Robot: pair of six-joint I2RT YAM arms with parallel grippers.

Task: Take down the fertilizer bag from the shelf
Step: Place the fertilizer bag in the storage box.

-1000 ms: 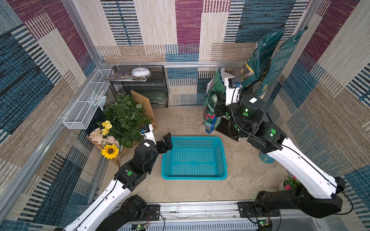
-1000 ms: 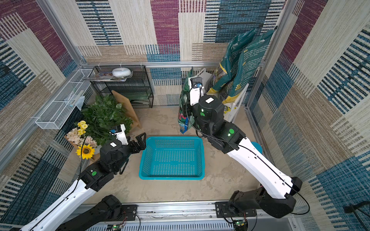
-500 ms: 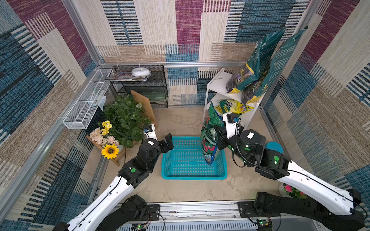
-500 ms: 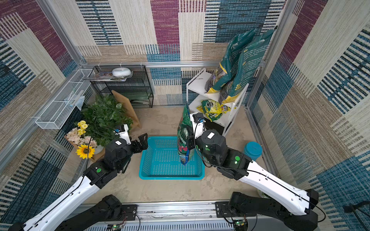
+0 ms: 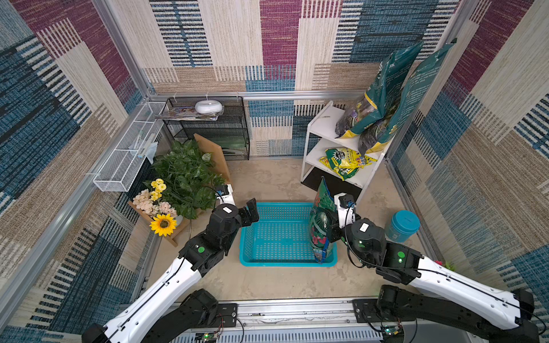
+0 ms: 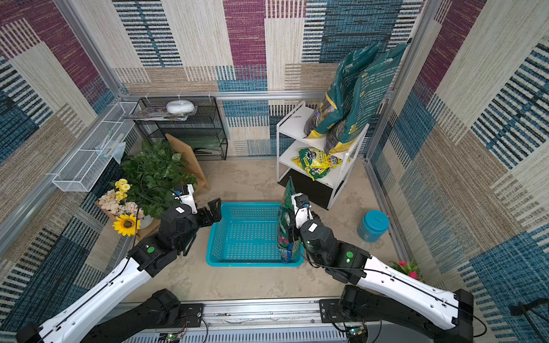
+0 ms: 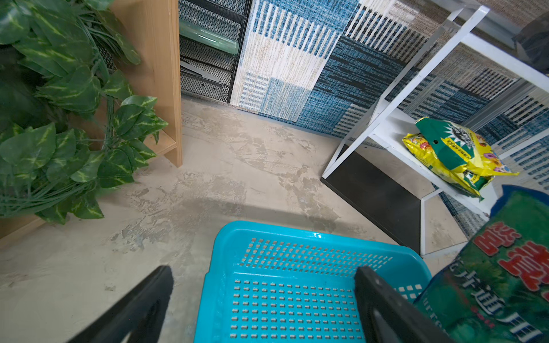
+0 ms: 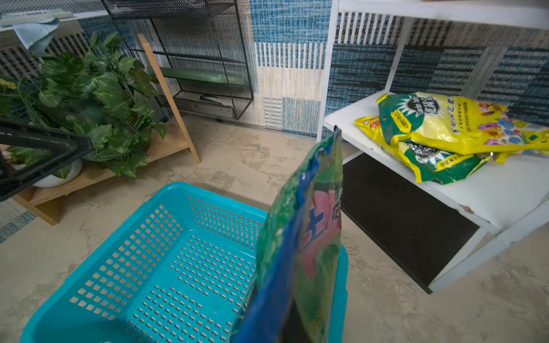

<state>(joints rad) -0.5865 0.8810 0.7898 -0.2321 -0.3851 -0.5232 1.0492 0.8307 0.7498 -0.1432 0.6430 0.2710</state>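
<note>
A green fertilizer bag [image 5: 319,225] [image 6: 285,228] hangs over the right side of the teal basket [image 5: 285,262] [image 6: 252,262], not yet set down. My right gripper [image 5: 332,233] [image 6: 294,230] is shut on the bag from the right; in the right wrist view the bag [image 8: 306,237] hides most of the jaws. The white shelf [image 5: 323,121] [image 6: 292,118] stands behind, apart from the bag. My left gripper [image 5: 252,212] [image 6: 214,212] [image 7: 261,273] is open and empty over the basket's far left corner.
Two tall dark teal bags [image 5: 383,98] lean on the shelf's top board; yellow bags [image 5: 344,161] lie on the lower board. A blue-lidded jar [image 5: 402,225] stands right of the basket. A leafy plant [image 5: 185,175], black wire rack [image 5: 208,127] and white wire basket [image 5: 124,160] are at the left.
My right arm has pulled back from the shelf with the green bag and lowered it toward the basket's right side. My left arm has edged toward the basket.
</note>
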